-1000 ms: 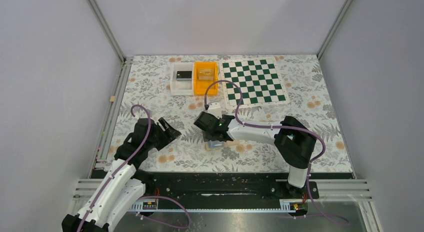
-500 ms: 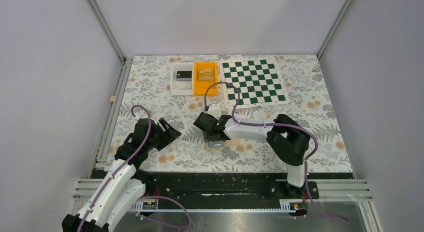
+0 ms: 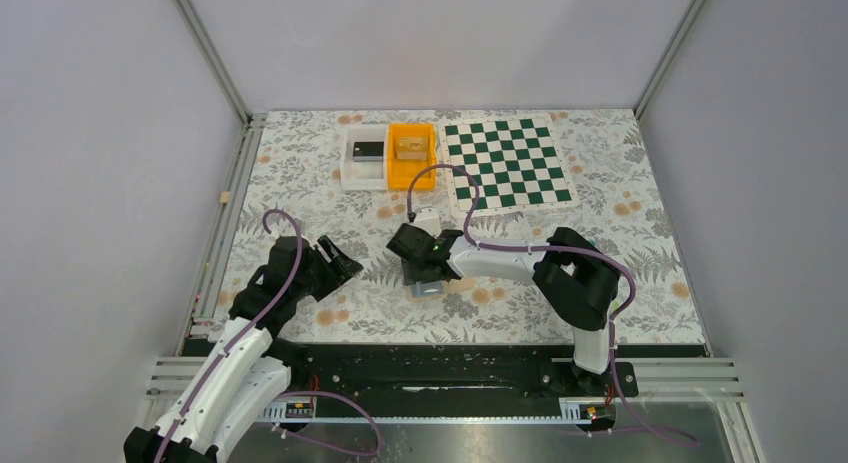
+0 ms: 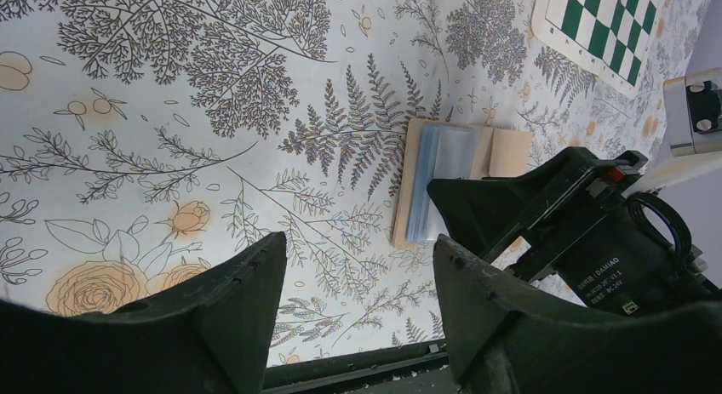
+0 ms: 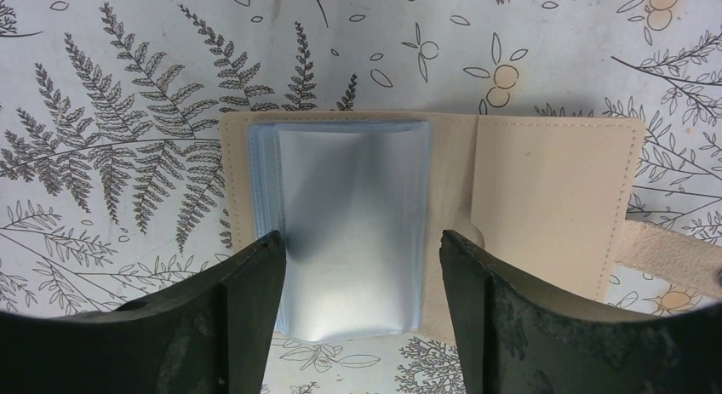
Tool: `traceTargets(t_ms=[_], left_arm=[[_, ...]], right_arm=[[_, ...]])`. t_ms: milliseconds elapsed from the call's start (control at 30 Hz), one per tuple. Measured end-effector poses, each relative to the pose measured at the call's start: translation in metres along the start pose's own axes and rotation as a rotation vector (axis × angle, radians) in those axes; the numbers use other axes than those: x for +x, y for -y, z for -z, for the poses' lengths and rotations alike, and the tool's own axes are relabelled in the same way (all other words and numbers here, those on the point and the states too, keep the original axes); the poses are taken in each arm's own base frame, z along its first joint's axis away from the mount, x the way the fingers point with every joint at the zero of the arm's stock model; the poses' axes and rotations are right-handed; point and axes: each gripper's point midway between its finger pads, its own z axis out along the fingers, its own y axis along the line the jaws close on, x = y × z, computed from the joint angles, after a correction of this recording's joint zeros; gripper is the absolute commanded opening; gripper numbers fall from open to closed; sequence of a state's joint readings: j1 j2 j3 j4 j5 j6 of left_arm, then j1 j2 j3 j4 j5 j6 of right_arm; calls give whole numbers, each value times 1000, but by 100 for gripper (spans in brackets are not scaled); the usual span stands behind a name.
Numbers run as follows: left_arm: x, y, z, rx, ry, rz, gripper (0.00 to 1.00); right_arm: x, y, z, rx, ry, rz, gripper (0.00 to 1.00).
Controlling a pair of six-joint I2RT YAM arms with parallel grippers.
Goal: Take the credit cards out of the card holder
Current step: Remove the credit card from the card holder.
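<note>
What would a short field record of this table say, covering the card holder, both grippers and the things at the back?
card holder: lying open and flat on the floral cloth, blue-tinted sleeves stacked on one panel, beige panel beside them
cards: none visible outside the holder
right gripper: open, above the holder, one finger to each side of the sleeves; contact cannot be told
left gripper: open, over bare cloth, apart from the holder
far edge: white tray, orange bin, chessboard in a row

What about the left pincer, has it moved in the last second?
No. The left pincer holds the same spot, same gap from the table's left rail.
</note>
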State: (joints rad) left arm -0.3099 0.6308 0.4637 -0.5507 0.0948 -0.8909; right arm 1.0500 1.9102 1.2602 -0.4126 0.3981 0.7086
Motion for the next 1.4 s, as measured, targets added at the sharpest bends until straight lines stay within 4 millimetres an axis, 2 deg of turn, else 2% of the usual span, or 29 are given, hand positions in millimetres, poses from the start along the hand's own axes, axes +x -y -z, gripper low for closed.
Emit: traceTargets(t_ms=[333, 1000, 1200, 1400], left_arm=[[3, -3, -1, -7, -6, 1, 63], [4, -5, -2, -10, -8, 2, 63], [4, -5, -2, -10, -8, 1, 63], [4, -5, -2, -11, -9, 1, 63]], right_arm=[[2, -3, 1, -19, -16, -2, 79], [4, -11, 6, -61, -33, -2, 76], [9, -10, -2, -46, -49, 9, 68], [7, -11, -2, -45, -44, 6, 47]])
